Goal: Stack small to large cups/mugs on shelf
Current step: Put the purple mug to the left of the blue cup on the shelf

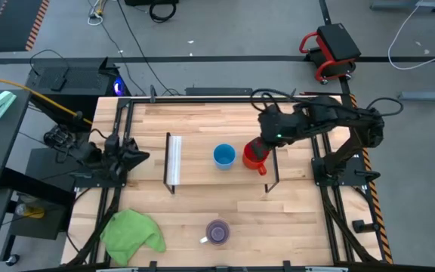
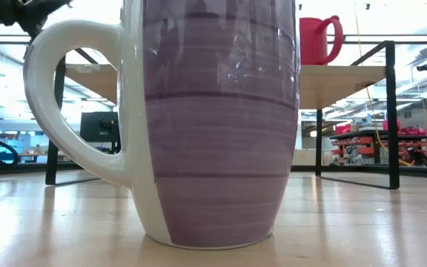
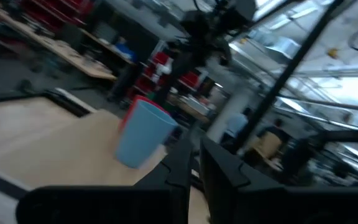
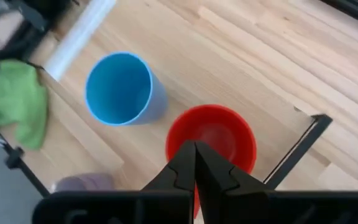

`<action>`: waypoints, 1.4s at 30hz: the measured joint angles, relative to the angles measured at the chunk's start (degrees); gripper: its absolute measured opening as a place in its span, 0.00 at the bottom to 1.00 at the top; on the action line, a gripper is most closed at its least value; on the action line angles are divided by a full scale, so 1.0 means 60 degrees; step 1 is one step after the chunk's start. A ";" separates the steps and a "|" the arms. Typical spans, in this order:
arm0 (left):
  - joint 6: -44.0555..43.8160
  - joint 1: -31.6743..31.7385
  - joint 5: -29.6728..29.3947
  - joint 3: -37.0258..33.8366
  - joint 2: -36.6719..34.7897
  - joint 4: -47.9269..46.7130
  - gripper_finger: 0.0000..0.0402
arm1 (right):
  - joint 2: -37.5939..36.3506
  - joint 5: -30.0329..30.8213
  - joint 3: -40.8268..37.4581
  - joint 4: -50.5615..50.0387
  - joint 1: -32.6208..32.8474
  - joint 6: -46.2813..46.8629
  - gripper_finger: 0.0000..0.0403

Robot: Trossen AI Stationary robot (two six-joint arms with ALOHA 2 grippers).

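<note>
Red mug [image 1: 254, 156] and light-blue cup [image 1: 223, 156] stand side by side on the shelf [image 1: 195, 175]; the right gripper [image 4: 195, 163] hovers over the mug, jaws pressed together. Purple mug [image 1: 217, 232] waits on the table [image 1: 293, 219], likely next. Left gripper [image 3: 194, 163] is moving, jaws together.

The high view looks straight down on the whole bench [image 1: 202, 219]. The low view sits at bench height, very close to the purple mug [image 2: 213, 122], facing the shelf [image 2: 339, 78] behind. The right wrist view looks down into the red mug [image 4: 211, 144] and blue cup [image 4: 119, 89], which the left wrist view sees sidelong from farther off
</note>
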 joint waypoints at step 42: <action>-0.3414 -0.0252 0.2846 0.9387 1.2500 -0.6670 0.06 | -0.3513 0.1677 -0.5498 -0.0005 0.6559 0.8327 0.02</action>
